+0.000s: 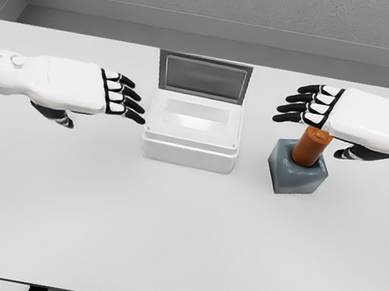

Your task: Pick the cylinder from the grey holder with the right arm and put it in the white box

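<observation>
On the white counter a white box sits near the middle, its lid raised upright at the back edge so the shallow inside shows. To the right of the box, apart from it, stands the grey holder, a blocky base with an orange-brown cylinder standing in its socket and leaning slightly to the right. The right hand comes in from the right edge and hovers over the top of the cylinder, palm down; its black-tipped fingers are spread and released, pointing left toward the box, and its thumb hangs down just right of the cylinder. Whether the palm touches the cylinder's top cannot be told, but the hand is not closed around it. The left hand reaches in from the left edge and hangs just left of the box, its fingers likewise loose and extended, grasping nothing.
</observation>
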`<state>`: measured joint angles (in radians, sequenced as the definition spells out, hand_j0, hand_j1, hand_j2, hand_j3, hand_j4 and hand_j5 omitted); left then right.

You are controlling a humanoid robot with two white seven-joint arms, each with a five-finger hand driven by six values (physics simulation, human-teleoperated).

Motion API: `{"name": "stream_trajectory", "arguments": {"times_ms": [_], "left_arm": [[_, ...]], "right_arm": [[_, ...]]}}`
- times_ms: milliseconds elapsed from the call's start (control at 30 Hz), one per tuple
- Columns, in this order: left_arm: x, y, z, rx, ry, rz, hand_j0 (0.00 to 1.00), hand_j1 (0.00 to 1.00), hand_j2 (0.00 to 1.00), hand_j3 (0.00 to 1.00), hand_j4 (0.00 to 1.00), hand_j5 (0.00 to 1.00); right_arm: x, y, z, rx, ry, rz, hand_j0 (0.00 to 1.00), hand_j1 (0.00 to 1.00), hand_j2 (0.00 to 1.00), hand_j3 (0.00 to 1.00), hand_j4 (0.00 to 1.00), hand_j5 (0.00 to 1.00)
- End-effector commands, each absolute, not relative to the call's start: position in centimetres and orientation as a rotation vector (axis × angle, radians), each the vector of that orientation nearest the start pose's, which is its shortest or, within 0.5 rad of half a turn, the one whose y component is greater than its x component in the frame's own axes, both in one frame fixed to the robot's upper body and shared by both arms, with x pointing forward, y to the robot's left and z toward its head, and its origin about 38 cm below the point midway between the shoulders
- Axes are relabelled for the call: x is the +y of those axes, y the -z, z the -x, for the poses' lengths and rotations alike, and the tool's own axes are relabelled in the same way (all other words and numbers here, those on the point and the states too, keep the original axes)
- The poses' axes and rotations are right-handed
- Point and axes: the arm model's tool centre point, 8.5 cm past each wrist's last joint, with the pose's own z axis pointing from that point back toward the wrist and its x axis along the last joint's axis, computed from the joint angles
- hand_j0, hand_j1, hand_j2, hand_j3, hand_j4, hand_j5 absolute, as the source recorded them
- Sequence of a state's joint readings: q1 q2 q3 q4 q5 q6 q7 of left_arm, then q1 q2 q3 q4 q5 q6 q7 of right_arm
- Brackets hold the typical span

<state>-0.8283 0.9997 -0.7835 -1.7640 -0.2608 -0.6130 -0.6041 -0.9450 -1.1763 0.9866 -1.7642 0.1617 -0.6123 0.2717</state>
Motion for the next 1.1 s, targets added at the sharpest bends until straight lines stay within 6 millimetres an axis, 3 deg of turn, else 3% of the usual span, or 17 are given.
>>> {"name": "stream_trajectory", "arguments": {"times_ms": [0,167,300,400,533,667,867,1067], "left_arm": [[26.9,-29.4,-38.6,1.725,-2.938,0.461,1.0,1.0,1.0,1.0,1.0,1.0],[27.6,-29.8,-38.5,1.716,-2.951,0.479,1.0,1.0,1.0,1.0,1.0,1.0],[27.7,-30.7,-38.6,1.736,-2.927,0.516,1.0,1.0,1.0,1.0,1.0,1.0],[27.8,-30.7,-38.7,1.739,-2.926,0.521,1.0,1.0,1.0,1.0,1.0,1.0],[27.3,-30.5,-38.6,1.743,-2.919,0.502,1.0,1.0,1.0,1.0,1.0,1.0],[27.6,-31.1,-38.7,1.746,-2.909,0.532,1.0,1.0,1.0,1.0,1.0,1.0],[27.7,-31.6,-38.7,1.754,-2.895,0.548,1.0,1.0,1.0,1.0,1.0,1.0],[27.7,-31.6,-38.7,1.753,-2.897,0.548,1.0,1.0,1.0,1.0,1.0,1.0]], "right_arm": [[-29.7,-31.1,-37.6,2.065,2.778,-0.484,1.0,1.0,1.0,1.0,1.0,1.0],[-30.7,-31.9,-37.7,2.039,2.795,-0.548,1.0,1.0,1.0,1.0,1.0,1.0],[-31.7,-32.1,-38.7,1.521,3.084,-0.618,1.0,1.0,1.0,1.0,1.0,1.0],[-29.0,-33.9,-39.5,1.567,2.973,-0.632,1.0,1.0,1.0,1.0,1.0,1.0],[-26.5,-34.1,-40.1,1.559,2.906,-0.619,0.99,0.99,0.99,0.99,0.99,0.99],[-25.7,-31.8,-40.5,1.426,2.941,-0.62,0.99,0.99,0.99,0.99,0.99,0.99],[-27.0,-29.6,-41.3,1.275,3.019,-0.666,0.98,0.98,0.98,0.98,0.98,0.98],[-26.8,-29.0,-41.2,1.262,3.029,-0.642,0.98,0.98,0.98,0.98,0.98,0.98]]}}
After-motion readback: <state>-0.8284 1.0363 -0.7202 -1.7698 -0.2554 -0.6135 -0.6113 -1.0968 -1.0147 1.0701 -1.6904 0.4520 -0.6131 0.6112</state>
